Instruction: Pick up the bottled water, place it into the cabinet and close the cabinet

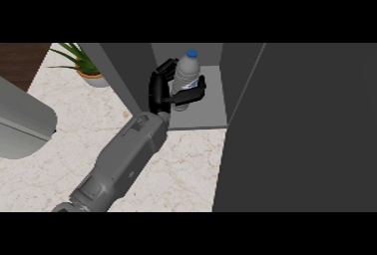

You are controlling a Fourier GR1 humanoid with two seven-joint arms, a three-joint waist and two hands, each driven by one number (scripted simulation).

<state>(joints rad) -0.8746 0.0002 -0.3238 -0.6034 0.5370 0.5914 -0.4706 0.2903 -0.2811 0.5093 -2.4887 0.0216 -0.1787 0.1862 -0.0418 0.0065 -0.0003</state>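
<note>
The bottled water (187, 73), clear with a blue cap, stands upright inside the open cabinet (202, 117). My left hand (159, 89) has come in from the lower left. Its fingers curl round the bottle's far side and its thumb crosses the near side, so it is shut on the bottle. I cannot tell whether the bottle's base rests on the cabinet floor, since the thumb hides it. The cabinet's dark door (302, 129) stands open and fills the right of the view. My right hand does not show.
A potted plant (87, 67) stands on the marble counter (184, 169) left of the cabinet's side wall (121, 74). A grey rounded appliance (22, 124) sits at the left edge.
</note>
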